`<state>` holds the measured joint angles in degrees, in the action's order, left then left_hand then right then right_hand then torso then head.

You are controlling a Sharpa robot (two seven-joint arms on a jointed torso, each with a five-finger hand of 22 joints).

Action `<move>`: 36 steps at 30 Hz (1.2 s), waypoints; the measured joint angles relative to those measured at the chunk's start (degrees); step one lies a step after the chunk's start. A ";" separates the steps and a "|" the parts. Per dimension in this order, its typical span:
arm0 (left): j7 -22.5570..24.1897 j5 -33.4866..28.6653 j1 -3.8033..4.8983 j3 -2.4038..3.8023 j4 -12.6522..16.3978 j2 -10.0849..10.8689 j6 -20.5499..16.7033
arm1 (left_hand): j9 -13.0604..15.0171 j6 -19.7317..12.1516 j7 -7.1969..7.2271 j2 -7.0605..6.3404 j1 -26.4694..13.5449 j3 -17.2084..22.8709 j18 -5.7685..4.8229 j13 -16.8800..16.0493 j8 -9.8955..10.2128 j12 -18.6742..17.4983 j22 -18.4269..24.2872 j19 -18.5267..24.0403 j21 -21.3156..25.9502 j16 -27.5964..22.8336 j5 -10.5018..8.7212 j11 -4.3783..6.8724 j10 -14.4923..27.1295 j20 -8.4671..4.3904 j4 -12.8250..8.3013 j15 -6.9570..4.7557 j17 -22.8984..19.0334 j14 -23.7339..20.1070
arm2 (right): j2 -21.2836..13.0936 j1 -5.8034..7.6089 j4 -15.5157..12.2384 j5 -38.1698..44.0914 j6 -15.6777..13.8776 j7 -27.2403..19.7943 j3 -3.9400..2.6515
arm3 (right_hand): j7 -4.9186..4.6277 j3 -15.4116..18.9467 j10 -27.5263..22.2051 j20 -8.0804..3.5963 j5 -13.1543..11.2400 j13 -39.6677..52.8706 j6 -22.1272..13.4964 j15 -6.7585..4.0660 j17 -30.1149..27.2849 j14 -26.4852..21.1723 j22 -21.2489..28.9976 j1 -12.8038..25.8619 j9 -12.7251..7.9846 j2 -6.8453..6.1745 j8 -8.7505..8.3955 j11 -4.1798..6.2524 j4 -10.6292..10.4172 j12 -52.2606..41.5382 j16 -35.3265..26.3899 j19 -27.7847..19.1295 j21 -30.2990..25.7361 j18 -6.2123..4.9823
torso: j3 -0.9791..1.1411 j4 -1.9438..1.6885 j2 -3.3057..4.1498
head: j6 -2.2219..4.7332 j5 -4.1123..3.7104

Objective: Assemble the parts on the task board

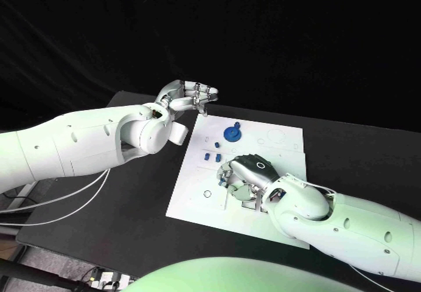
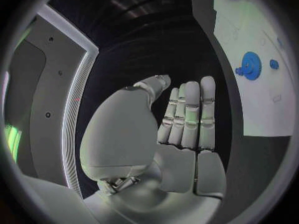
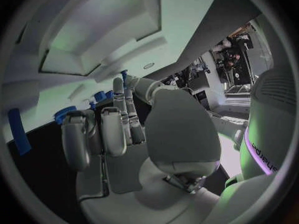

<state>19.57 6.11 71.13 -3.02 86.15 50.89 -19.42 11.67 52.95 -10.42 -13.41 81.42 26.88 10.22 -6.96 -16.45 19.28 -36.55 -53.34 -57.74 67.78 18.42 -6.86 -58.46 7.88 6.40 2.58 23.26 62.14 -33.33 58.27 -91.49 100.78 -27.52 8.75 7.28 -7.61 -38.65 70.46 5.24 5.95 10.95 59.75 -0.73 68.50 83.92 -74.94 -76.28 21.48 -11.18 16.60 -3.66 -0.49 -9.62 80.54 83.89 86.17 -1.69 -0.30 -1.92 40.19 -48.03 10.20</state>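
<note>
With a blue gear seated on the white task board mid-table and small blue parts apparently still loose, the right hand works over them, grasp unclear, while the left hand hovers empty beyond the board's far corner.

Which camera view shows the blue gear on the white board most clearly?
The left wrist view: the blue gear lies unobstructed on the task board, its toothed rim visible. The head view shows it whole but smaller. In the right wrist view I cannot tell it among the blue pieces behind the right hand.
</note>
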 measured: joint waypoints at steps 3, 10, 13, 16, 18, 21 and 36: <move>-0.01 0.01 0.01 0.00 0.00 0.00 0.00 | 0.00 0.00 0.00 0.00 0.00 0.00 0.00 0.00 0.00 0.00 0.00 0.00 0.00 0.00 0.00 0.00 0.00 0.00 0.00 0.00 0.00 0.00 | 0.05 -0.04 0.04 0.11 0.41 0.00 0.13 | 0.00 0.00 0.00 0.00 0.00 -0.02 0.00 0.00 0.00 0.00 -0.01 0.24 0.12 0.25 0.01 0.00 0.00 0.10 0.00 0.00 0.00 0.00 | -0.01 0.04 0.02 | 0.00 0.03; -0.10 0.03 0.01 0.00 0.02 -0.05 0.00 | 0.00 0.00 0.00 0.00 0.00 0.00 0.00 -0.06 0.00 0.24 0.06 0.00 0.00 0.00 0.00 -0.11 0.53 0.00 0.00 0.00 -0.06 0.00 | 0.14 0.05 0.05 0.19 1.12 -0.01 0.18 | 0.00 0.00 0.00 0.00 0.00 0.02 -0.01 0.00 0.00 0.00 -0.01 0.58 0.08 0.01 0.00 0.00 0.00 0.22 0.00 0.00 0.00 -0.01 | -0.04 -0.03 -0.01 | -0.24 -0.05; -0.15 0.04 0.01 0.00 0.02 -0.05 0.00 | 0.00 0.00 0.00 0.00 0.00 0.00 0.00 -0.06 0.00 0.24 0.06 0.00 0.00 0.00 0.00 -0.11 0.52 0.00 0.00 0.00 -0.06 0.00 | 0.20 0.08 0.12 0.27 1.31 0.04 0.20 | 0.01 0.16 0.01 0.00 0.00 0.02 -0.01 0.00 0.00 0.00 -0.01 0.58 0.07 0.01 -0.01 0.00 0.16 0.22 0.00 0.00 0.00 0.00 | -0.04 -0.03 -0.03 | -0.23 -0.08; -0.20 0.05 0.01 0.00 0.02 -0.07 0.00 | 0.00 0.00 0.00 0.00 0.00 0.00 0.00 -0.06 0.00 0.24 0.06 0.00 0.00 0.00 0.00 -0.11 0.52 0.00 0.00 0.00 -0.06 0.00 | 0.25 0.12 0.20 0.42 1.45 0.14 0.20 | 0.01 0.16 0.01 0.00 0.01 0.02 -0.02 0.00 -0.09 0.00 0.00 0.90 0.05 -0.31 -0.02 0.00 0.16 0.45 0.00 0.00 -0.23 -0.01 | -0.02 -0.03 -0.04 | -0.16 -0.05; -0.23 0.05 0.01 0.00 0.02 -0.07 0.00 | 0.00 0.00 0.00 0.00 0.00 0.00 0.00 -0.06 0.00 0.24 0.06 0.00 0.00 0.00 0.00 -0.11 0.52 0.00 0.00 0.00 -0.06 0.00 | 0.29 0.15 0.25 0.53 1.54 0.21 0.21 | 0.01 0.30 0.01 0.00 0.02 -0.05 -0.02 0.00 -0.18 0.00 0.00 1.03 0.05 -0.44 -0.02 0.00 0.25 0.53 0.00 0.00 -0.33 -0.01 | -0.01 -0.02 -0.04 | -0.13 -0.01; -0.26 0.06 0.01 0.00 0.02 -0.07 0.00 | 0.00 0.00 0.00 0.00 0.00 0.00 0.00 -0.06 0.00 0.24 0.06 0.00 0.00 0.00 0.00 -0.10 0.52 0.00 0.00 0.00 -0.05 0.00 | 0.31 0.17 0.33 0.64 1.66 0.33 0.27 | -0.52 0.57 -0.99 0.00 0.03 -0.32 -1.37 0.00 -0.41 0.00 0.00 2.07 -0.08 -0.98 -0.79 -0.45 0.10 1.45 0.00 0.00 -0.69 -0.01 | 0.00 0.00 -0.04 | -0.12 0.04; -0.40 0.06 0.01 0.00 0.02 -0.04 0.00 | 0.00 -0.21 -0.21 0.00 0.00 0.00 0.00 -0.05 0.00 0.23 0.06 0.00 0.00 0.00 0.00 -0.10 0.51 0.00 0.00 0.00 -0.05 0.00 | -1.36 0.19 -1.29 1.10 0.78 1.05 0.49 | -0.75 2.54 -4.56 0.53 1.27 -1.46 -7.74 0.63 -1.47 0.00 0.01 4.13 -1.60 -3.07 -4.89 -1.17 -0.14 3.55 -0.23 0.10 -3.53 -0.01 | 0.03 0.00 -0.03 | 0.23 -0.11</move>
<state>19.17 6.17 71.14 -3.02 86.17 50.85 -19.42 11.66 52.73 -10.63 -13.41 81.42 26.88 10.22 -7.01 -16.44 19.52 -36.49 -53.34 -57.74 67.78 18.42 -6.96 -57.95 7.88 6.40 2.58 23.21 62.14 -34.69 58.46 -92.78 101.87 -26.74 9.80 7.77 -8.35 -36.12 65.90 5.77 7.22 9.49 52.02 -0.10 67.03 83.93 -74.93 -72.14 19.88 -14.25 11.71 -4.82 -0.63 -6.06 80.31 84.00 82.64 -1.70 -0.27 -1.92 40.17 -47.80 10.09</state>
